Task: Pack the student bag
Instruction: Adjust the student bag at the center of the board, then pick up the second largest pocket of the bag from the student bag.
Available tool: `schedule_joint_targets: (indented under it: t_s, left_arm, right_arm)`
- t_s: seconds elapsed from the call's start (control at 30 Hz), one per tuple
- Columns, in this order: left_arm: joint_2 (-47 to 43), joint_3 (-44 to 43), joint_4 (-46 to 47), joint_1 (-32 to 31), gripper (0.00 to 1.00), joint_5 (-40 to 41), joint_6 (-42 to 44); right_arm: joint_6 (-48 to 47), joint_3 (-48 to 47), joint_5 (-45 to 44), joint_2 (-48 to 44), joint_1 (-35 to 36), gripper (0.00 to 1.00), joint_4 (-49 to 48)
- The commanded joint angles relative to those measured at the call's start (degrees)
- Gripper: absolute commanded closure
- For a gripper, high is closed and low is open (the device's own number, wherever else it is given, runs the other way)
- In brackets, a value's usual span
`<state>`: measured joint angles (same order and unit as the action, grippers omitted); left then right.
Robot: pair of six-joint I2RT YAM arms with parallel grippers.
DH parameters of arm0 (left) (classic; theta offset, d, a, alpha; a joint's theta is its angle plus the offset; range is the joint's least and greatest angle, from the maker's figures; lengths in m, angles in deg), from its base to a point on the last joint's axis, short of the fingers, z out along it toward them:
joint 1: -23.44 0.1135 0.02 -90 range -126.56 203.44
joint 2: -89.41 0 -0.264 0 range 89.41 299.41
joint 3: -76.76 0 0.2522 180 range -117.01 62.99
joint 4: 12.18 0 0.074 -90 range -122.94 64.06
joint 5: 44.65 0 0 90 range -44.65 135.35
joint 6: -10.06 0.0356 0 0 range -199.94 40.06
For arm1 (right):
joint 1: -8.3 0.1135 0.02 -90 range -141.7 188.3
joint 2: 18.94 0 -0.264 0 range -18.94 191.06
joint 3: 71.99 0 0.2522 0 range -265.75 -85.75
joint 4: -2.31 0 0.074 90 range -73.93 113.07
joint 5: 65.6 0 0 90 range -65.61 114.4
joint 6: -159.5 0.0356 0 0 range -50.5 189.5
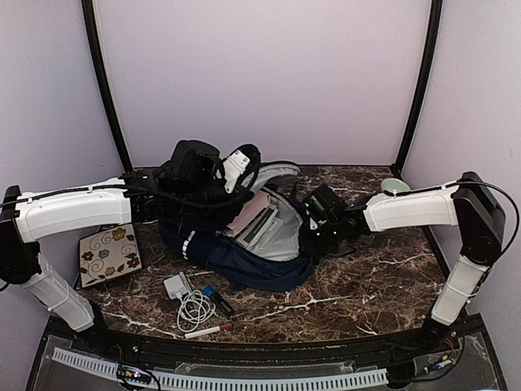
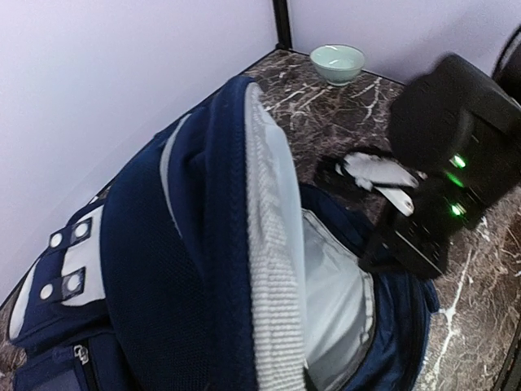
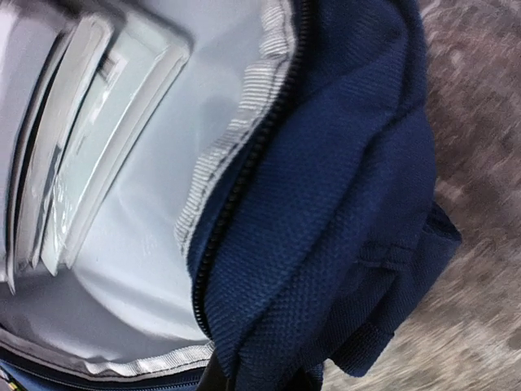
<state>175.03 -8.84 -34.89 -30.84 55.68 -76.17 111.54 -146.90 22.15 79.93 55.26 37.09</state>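
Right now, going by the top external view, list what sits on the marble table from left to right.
Square floral-patterned card → large dark navy fabric backpack → small pale green bowl.

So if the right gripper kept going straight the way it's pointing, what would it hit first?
Most likely the student bag: the right gripper faces its navy zippered rim at close range. Beyond that lie the grey lining and the books inside, though depth is hard to judge.

Both arms reach inward, left gripper point(image 1: 236, 165) and right gripper point(image 1: 312, 232) closed
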Motion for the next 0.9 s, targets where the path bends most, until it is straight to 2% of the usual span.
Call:
schedule_joint_targets:
  t_s: [0.0,0.03,0.1,0.13,0.17,0.23,0.3,0.37,0.43,0.53,0.6,0.63,0.7,0.77,0.87]
  left_arm:
    - [-1.19,-1.55,7.62,-4.30,0.99,-15.39,6.08]
    - [-0.46,-2.42,6.92,-5.37,0.87,-17.11,7.56]
    - [0.98,-4.44,5.35,-6.69,0.44,-20.42,8.80]
    - [1.45,-5.99,4.25,-6.85,0.27,-21.80,8.72]
    - [1.61,-6.88,3.47,-6.89,0.17,-22.16,8.49]
    - [1.17,-7.63,1.95,-6.85,0.06,-20.31,8.57]
    - [0.31,-7.73,-0.70,-6.68,0.02,-15.76,9.85]
    - [-0.27,-7.82,-4.92,-6.24,0.02,-9.31,10.96]
    - [-0.45,-8.02,-10.56,-5.04,0.11,-5.79,8.71]
    - [-0.29,-7.87,-18.91,-4.13,0.34,-2.15,4.90]
    - [-0.64,-5.67,-22.02,-3.74,0.42,0.40,4.00]
    - [-1.14,-4.09,-22.56,-3.12,0.43,0.71,3.41]
    - [-2.33,-2.15,-23.54,0.03,0.41,-4.66,0.73]
    - [-4.40,0.43,-20.99,3.25,0.34,-10.39,-2.29]
    - [-7.39,4.52,-16.11,5.26,0.17,-7.66,-4.29]
  right_arm:
    - [-6.12,-3.17,-2.36,-2.32,-8.78,1.00,-0.02]
    - [-7.15,-4.02,-1.28,-1.82,-11.07,1.00,-0.46]
    - [-9.64,-6.78,2.12,-0.25,-16.13,1.00,-1.85]
    - [-10.49,-8.45,4.09,0.93,-17.80,1.00,-2.00]
    - [-11.36,-10.54,5.11,2.14,-19.45,0.97,-1.40]
    - [-12.62,-14.99,7.01,4.38,-22.18,0.80,1.20]
    - [-13.31,-18.14,7.80,5.02,-24.49,0.66,3.25]
    - [-13.56,-18.94,7.12,3.37,-26.62,0.52,4.11]
    - [-13.10,-17.52,5.04,0.18,-28.80,0.43,4.85]
    - [-11.93,-12.79,0.60,-6.42,-30.80,0.40,5.13]
    - [-10.71,-8.62,-1.66,-11.97,-30.79,0.43,5.03]
    - [-9.58,-6.33,-1.95,-14.47,-30.14,0.49,4.66]
    - [-7.32,-0.63,-3.97,-20.41,-25.57,0.63,2.53]
    - [-5.37,3.80,-7.81,-25.57,-14.25,0.71,-1.79]
    - [-1.53,5.53,-10.66,-26.98,-0.66,0.75,-5.32]
